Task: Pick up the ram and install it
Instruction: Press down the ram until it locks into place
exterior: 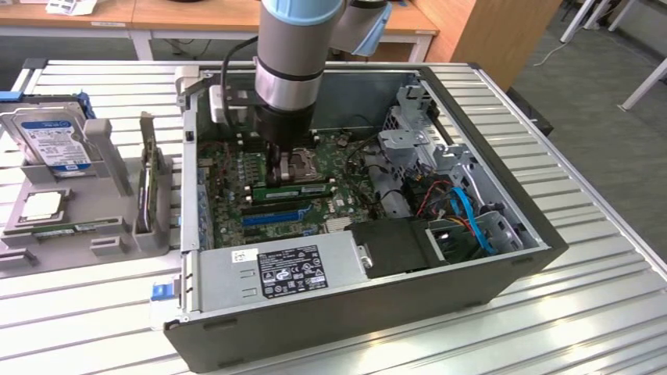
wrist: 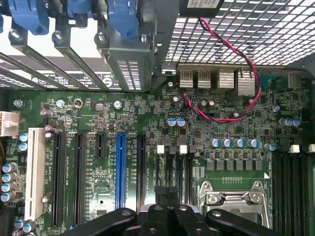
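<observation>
Inside computer case [exterior: 501, 266], closed gripper [wrist: 167, 194] above motherboard [wrist: 123, 118], empty

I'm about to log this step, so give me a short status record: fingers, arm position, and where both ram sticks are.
gripper: gripper with fingers shut, nothing visibly held
position: low inside the computer case, over the motherboard, beside the processor socket
ram on board: green ram stick lying along the slots next to the gripper; can't tell if it is seated
spare ram: second stick lying in the grey tray at the exterior view's left
blue slot: empty
</observation>
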Controlling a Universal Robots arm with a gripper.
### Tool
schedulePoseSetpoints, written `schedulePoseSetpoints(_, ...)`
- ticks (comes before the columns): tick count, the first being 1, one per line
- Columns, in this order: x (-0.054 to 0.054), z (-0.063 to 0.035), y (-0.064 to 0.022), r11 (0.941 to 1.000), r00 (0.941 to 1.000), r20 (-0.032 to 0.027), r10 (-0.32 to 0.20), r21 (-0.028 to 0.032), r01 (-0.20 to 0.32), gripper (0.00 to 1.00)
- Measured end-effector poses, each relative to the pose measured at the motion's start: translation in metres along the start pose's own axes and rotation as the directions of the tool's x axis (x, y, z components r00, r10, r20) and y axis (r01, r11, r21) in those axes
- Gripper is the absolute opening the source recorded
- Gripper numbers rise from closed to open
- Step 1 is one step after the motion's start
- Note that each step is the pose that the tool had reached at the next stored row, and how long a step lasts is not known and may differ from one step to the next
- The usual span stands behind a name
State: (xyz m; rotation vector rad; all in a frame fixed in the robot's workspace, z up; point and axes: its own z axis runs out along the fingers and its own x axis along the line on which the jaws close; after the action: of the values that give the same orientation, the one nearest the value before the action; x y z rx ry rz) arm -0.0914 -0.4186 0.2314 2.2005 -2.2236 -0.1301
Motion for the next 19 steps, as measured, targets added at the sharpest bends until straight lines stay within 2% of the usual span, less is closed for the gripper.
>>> schedulePoseSetpoints(19, 0.0001, 0.0029, -0.0002, 1.0000, 1.0000, 0.0000, 0.000, 0.0000, 0.000, 0.10)
